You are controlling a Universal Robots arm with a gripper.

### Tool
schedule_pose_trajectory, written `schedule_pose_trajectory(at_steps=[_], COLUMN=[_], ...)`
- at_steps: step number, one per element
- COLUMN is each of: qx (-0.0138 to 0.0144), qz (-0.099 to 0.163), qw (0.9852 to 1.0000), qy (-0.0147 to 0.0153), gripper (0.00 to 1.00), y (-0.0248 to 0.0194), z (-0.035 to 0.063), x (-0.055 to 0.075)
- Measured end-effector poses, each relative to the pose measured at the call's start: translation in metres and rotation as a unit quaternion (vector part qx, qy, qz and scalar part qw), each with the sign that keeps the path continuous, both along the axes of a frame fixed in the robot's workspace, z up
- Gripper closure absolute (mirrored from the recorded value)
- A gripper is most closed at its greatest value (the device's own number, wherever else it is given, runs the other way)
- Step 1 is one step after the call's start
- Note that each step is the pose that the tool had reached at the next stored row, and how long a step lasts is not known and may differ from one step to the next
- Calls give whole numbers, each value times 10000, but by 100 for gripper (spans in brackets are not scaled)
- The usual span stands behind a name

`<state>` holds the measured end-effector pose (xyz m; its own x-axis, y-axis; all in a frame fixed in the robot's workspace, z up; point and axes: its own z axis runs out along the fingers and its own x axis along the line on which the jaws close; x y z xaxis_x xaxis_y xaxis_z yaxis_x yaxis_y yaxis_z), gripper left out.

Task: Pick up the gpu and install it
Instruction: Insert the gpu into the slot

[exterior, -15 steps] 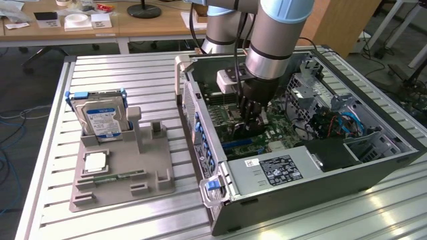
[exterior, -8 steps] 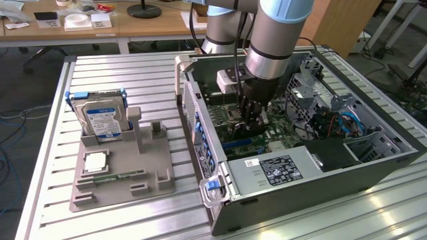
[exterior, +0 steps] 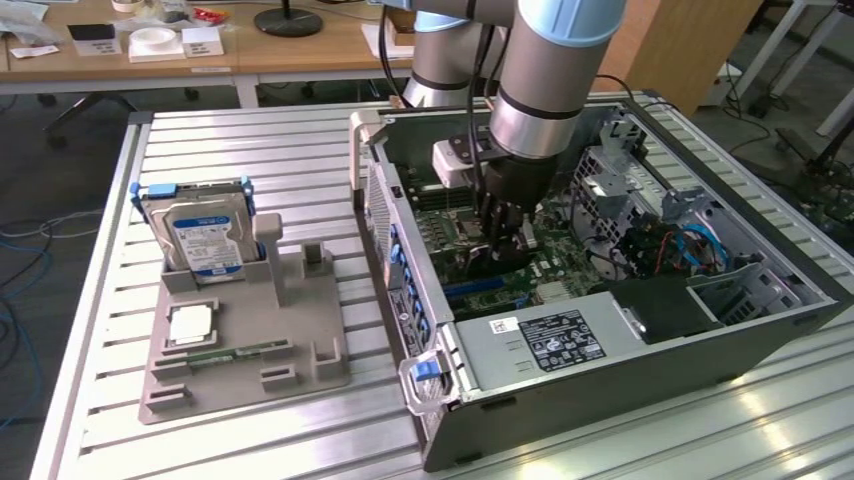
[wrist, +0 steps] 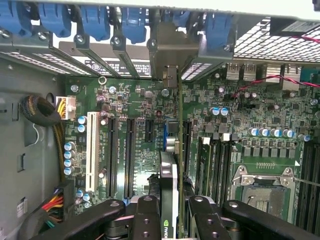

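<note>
The gpu [wrist: 169, 182] stands edge-on over the expansion slots of the motherboard [wrist: 240, 115], inside the open computer case [exterior: 601, 400], with its bracket end at the rear openings. The tool [wrist: 174, 207] is clenched on it. The pick-up looks done; whether the card is seated cannot be told.

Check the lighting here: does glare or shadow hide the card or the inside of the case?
Exterior view: glare streaks the table beside the case; the claw reads dark inside it. Wrist view: even light on the green board; the card, clamped edge-on in the claw, is plainly lit; the cable bundle sits in shadow.
</note>
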<state>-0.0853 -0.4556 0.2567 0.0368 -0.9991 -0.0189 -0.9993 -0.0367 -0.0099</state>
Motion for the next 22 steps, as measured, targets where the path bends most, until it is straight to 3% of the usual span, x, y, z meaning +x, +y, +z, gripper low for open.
schedule_pose_trajectory(at_steps=[6, 22], qx=[0, -1], qz=[3, 3], qw=[10000, 10000], qy=[-31, -31], gripper=[73, 73], y=[0, 2], z=[-10, -15], x=[-3, -17])
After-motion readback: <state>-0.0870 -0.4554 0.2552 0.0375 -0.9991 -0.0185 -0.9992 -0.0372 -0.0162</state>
